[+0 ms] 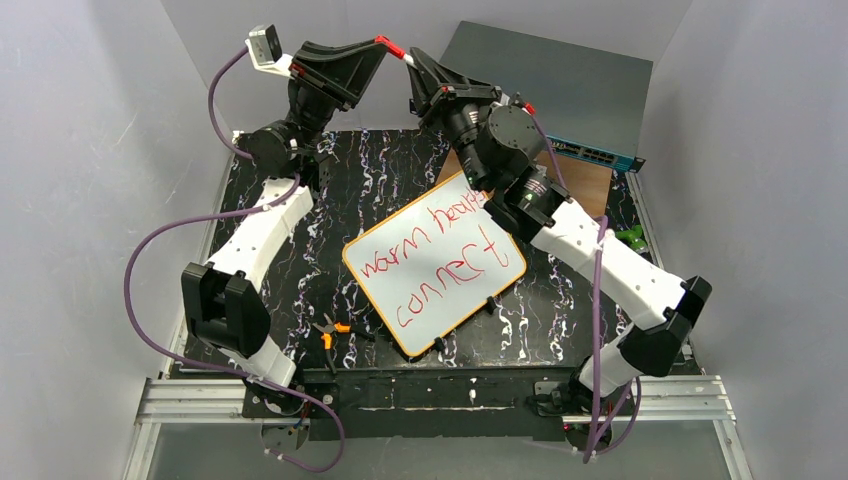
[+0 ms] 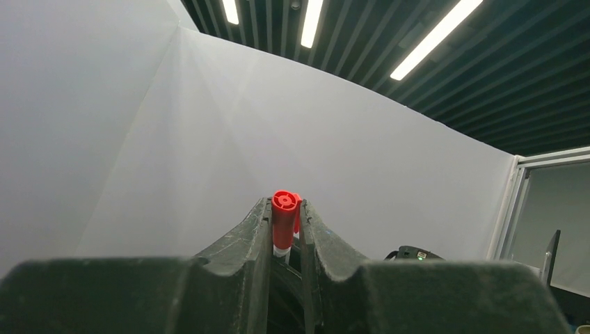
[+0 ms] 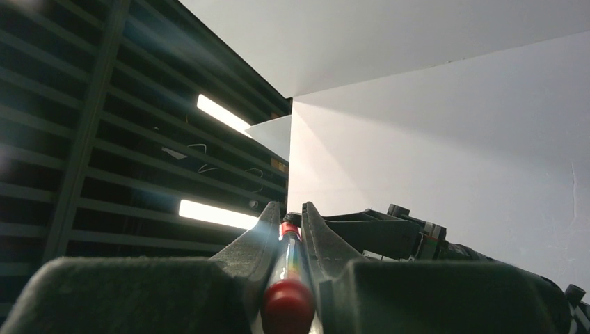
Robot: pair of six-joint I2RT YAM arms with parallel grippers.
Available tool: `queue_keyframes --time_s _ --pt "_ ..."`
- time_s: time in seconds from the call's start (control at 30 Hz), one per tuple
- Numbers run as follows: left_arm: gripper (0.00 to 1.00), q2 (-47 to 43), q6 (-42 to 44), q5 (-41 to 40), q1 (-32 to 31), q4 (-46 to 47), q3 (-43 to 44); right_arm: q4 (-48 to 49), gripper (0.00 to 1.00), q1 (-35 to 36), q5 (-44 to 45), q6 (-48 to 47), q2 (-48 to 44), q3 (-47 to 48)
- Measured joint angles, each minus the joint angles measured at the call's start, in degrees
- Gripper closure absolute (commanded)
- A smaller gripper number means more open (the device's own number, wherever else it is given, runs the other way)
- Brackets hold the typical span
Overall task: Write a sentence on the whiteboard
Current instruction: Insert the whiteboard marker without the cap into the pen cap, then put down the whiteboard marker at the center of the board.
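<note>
whiteboard (image 1: 432,262) is lying flat on the worktop (image 1: 380,180), about mid-area, turned at an angle. Its long axis is running from near-left to far-right, with one corner pointing toward the arm bases. It is looking like a smooth white rectangle with rounded corners, a thin orange rim and small black clip feet poking out along the near edges. The right arm is hiding its far corner in the top view

sentence (image 1: 450,278) is showing as red marker handwriting in two lines that are following the board's long axis and climbing toward far-right. "warm hearts" is sitting on the upper line. "connect" is sitting below it in bigger, looser letters. The right arm is partly covering the end of the upper line

Both arms are reaching up and back, well above the board, with the grippers meeting tip to tip. left gripper (image 2: 285,204) is pinching narrow on a red cap (image 2: 285,212), which has a round ridged end and a clip, with a bit of white barrel showing under it. right gripper (image 3: 289,209) is clamping narrow on the marker (image 3: 289,278), a glossy barrel lying along the finger gap with its rounded red end toward the camera

The worktop is showing a black marble look with white veins. Orange-handled pliers (image 1: 330,332) are lying near the board's near-left edge, not touching it. A grey box with teal front (image 1: 560,100) is sitting at far right
</note>
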Motion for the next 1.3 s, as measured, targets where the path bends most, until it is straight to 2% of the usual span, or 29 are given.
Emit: queue_keyframes --time_s 0.37,0.83,1.1,1.17,1.3 --pt "1.0 0.0 -0.5 -2.75 0.46 1.99 -1.25 -1.7 0.99 -0.22 -3.41 -0.02 5.11 7.26" --pt "1.0 -0.57 2.73 -6.88 0.07 3.15 -5.97 -9.03 0.99 -1.09 -4.09 -0.22 7.89 12.26" --pt "1.0 -0.81 2.99 -8.13 -1.36 4.07 -7.96 -8.59 0.99 -1.11 -4.15 -0.72 7.93 12.28" --pt "1.0 -0.85 2.71 -6.19 -3.06 4.15 -9.38 -5.81 0.99 -1.09 -4.04 -0.87 8.61 12.94" --pt "1.0 -1.86 2.6 -7.23 -6.19 5.75 -11.65 -2.23 0.99 -1.9 -2.71 -2.01 9.29 13.68"
